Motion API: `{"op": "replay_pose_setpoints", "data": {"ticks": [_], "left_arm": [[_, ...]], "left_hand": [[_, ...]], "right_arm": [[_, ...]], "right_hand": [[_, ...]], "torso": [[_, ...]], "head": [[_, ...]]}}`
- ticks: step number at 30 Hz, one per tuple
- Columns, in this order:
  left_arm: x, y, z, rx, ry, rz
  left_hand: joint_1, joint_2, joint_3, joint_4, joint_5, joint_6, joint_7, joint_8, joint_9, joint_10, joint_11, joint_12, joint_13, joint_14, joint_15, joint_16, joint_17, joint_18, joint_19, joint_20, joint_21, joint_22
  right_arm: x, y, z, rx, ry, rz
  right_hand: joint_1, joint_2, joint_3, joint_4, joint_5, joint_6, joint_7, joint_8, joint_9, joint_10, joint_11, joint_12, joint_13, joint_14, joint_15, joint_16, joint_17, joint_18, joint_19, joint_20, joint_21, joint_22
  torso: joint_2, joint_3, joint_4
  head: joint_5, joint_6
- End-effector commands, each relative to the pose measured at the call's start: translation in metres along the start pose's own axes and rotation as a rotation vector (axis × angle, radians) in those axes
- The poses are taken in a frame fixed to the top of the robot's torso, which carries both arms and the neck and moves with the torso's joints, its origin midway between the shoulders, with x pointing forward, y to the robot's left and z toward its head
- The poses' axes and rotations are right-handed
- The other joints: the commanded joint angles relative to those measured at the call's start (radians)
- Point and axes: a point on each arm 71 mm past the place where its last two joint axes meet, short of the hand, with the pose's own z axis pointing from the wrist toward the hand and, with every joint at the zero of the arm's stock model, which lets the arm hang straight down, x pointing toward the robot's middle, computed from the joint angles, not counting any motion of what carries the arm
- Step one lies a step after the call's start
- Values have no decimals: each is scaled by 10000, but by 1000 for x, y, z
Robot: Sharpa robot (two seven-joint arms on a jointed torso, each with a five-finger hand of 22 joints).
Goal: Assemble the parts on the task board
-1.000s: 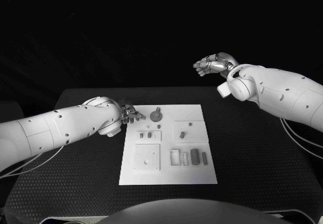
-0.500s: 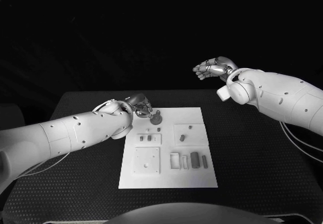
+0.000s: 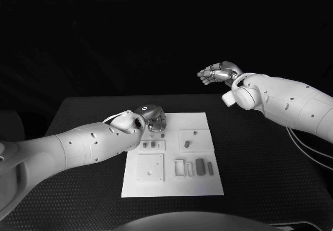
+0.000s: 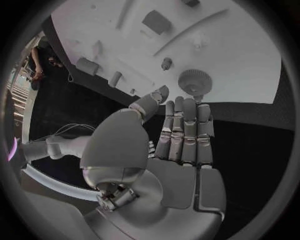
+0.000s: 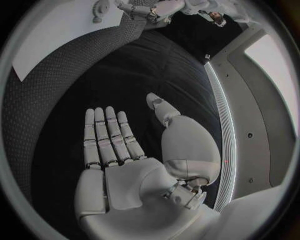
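Observation:
The white task board (image 3: 173, 185) lies in the middle of the black table. My left hand (image 3: 150, 116) hovers over its far left corner, fingers straight and close together, holding nothing. In the left wrist view the hand (image 4: 181, 140) points at a round toothed gear (image 4: 195, 81) just beyond the fingertips (image 4: 187, 107), with a small peg (image 4: 166, 63) beside it. Small dark parts (image 3: 187, 143) and two upright cylinders (image 3: 199, 166) sit further along the board. My right hand (image 3: 218, 73) is raised above the table's far right side, and its wrist view shows the palm (image 5: 119, 150) flat and empty.
A square plate with a recess (image 3: 150, 167) and narrow frames (image 3: 179, 166) occupy the board's near half. Black table (image 3: 263, 159) stretches right of the board. The right wrist view shows the board's corner (image 5: 56, 30) and my left hand (image 5: 150, 10) far off.
My left hand has moved from the board's left edge forward and to the right, over the gear at the far left corner. My right hand has barely shifted.

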Motion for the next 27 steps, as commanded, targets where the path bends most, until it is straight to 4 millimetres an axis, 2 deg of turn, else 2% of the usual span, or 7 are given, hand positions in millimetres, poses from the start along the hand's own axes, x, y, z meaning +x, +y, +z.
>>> {"op": "replay_pose_setpoints", "data": {"ticks": [1,13,27], "left_arm": [[6,-4,0,665,471,597],[17,-7,-2,1406,1721,675],[22,-5,0,1270,1776,691]], "left_hand": [[35,-100,-57,0,-33,-81,-9,-75,-69,-112,36,-220,-93,18,36,55,6,10,55,-422,-39,31],[6,-56,-187,6,-78,-116,-66,-159,-219,4,-18,-589,-237,9,11,148,51,-36,-36,-432,-17,192],[-14,-20,-238,20,-77,-285,-55,-282,-353,-278,11,-1038,-443,128,-23,276,91,-37,7,-472,27,307]], "right_arm": [[1,1,0,-84,116,30],[1,1,-1,-95,115,32],[3,2,-1,-123,143,42]], "right_hand": [[94,20,6,62,13,-60,205,55,-10,78,-8,-48,12,-31,28,-67,-17,-121,24,-43,-52,16],[96,21,5,64,16,-59,207,56,-12,81,-6,-51,12,-28,29,-66,-17,-121,28,-43,-58,21],[100,20,6,65,20,-57,208,58,-13,84,-4,-54,13,-27,30,-66,-18,-121,32,-43,-64,25]], "torso": [[4,7,-10],[-11,11,11],[-14,14,4]], "head": [[-19,17],[-81,-11],[-130,-19]]}}
